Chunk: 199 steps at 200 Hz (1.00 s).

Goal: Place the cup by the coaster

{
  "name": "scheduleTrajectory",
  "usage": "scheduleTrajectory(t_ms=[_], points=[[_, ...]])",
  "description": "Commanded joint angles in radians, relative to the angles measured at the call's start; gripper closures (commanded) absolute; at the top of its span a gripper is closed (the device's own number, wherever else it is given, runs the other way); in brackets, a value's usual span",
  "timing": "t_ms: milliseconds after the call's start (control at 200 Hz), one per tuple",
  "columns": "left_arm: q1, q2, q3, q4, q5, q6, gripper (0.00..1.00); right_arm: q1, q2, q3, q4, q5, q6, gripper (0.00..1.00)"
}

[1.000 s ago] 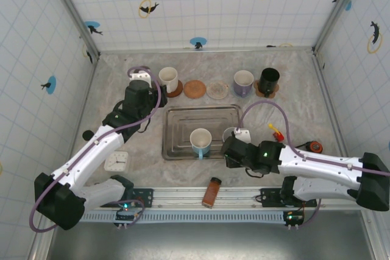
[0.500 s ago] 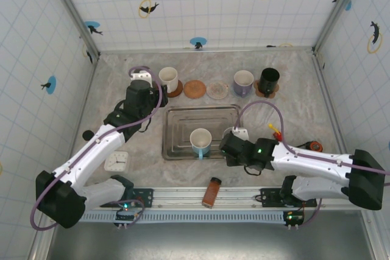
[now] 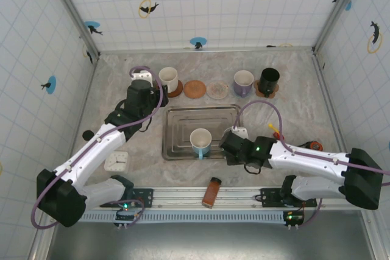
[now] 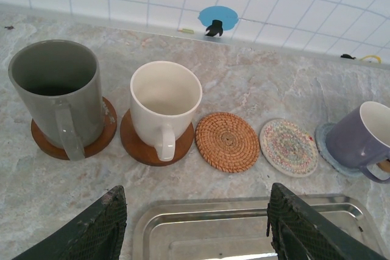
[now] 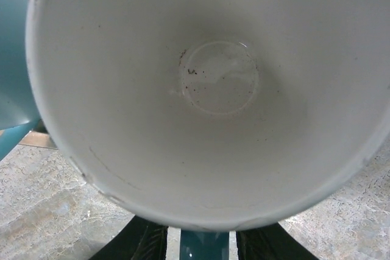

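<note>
The desk (image 3: pixel 304 108) was a mottled grey-beige stone surface, boxed in by white tiled walls (image 3: pixel 201 4) dotted with dolphin stickers. A steel tray (image 3: pixel 183 120) lay at its middle. Along the back ran a row: a grey mug (image 4: pixel 56 89) and a white mug (image 4: pixel 164 105) on wooden coasters, a bare rattan coaster (image 4: pixel 227 141), a bare patterned coaster (image 4: pixel 289 147), then a purple mug (image 4: pixel 365 135) cut off by the frame edge. The left hand (image 4: pixel 195 223) hung released and empty over the tray's far rim, its fingers (image 4: pixel 79 229) wide apart. The right hand (image 3: pixel 231 143) sat at the tray's near right corner over the teal cup (image 5: pixel 201 89), whose white inside crowded the wrist view; dark fingers (image 5: pixel 146 242) flanked a teal part of it, but whether they were clenched could not be told. A second teal cup (image 3: pixel 200 141) stood just beside it in the tray.
</note>
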Motion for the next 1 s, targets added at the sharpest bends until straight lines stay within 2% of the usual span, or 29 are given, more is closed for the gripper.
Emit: scheduleTrajectory(t_ms=[0,305,581,811,991], points=[[0.002,0.005,0.0,0.018,-0.007,0.002,0.38,-0.007,0.018,-0.001,0.01,0.004,-0.009,0.67],[0.002,0.002,0.001,0.027,0.007,0.001,0.38,-0.014,0.061,0.018,0.01,-0.007,-0.024,0.69],[0.002,0.001,-0.001,0.03,0.01,0.004,0.38,-0.014,0.064,0.024,0.011,-0.003,-0.027,0.8],[0.002,0.006,0.001,0.027,0.006,0.004,0.38,-0.014,0.059,0.021,-0.001,0.006,-0.024,1.0],[0.002,0.006,-0.002,0.027,0.004,0.004,0.38,-0.013,0.049,0.042,-0.031,0.03,-0.03,1.0]])
